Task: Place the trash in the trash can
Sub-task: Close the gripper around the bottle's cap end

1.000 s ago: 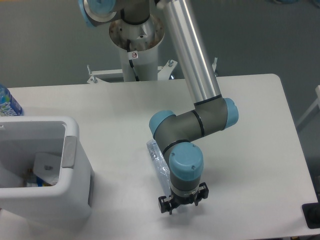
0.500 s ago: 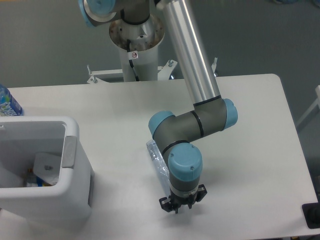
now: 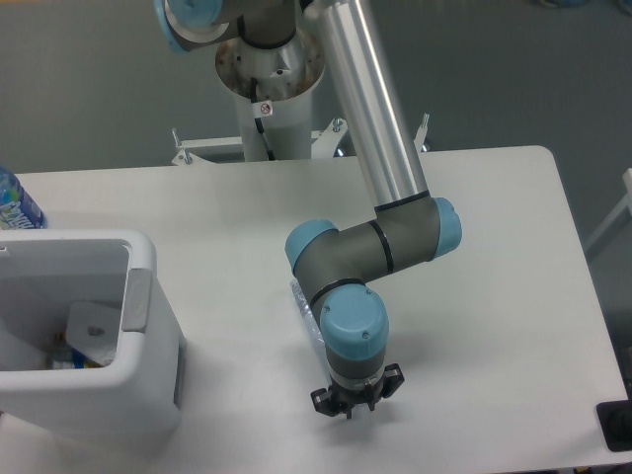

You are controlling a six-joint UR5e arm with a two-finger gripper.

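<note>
Since a second ago the grey arm with blue caps has slid a little to the left, and its black fingers [image 3: 348,402] sit a bit more to the left too. They point down at the white worktop [image 3: 494,296]. They show below the arm's blue end, and they are partly open.

One crushed clear plastic bottle [image 3: 305,314] lies flat on the worktop, mostly hidden under the arm. It is up and to the left of the fingers, near them. I cannot tell if they touch.

One big white plastic bin with a grey panel on its rim [image 3: 148,326] stands at the left, well apart from the bottle. One blue-labelled bottle [image 3: 14,205] stands behind it.
</note>
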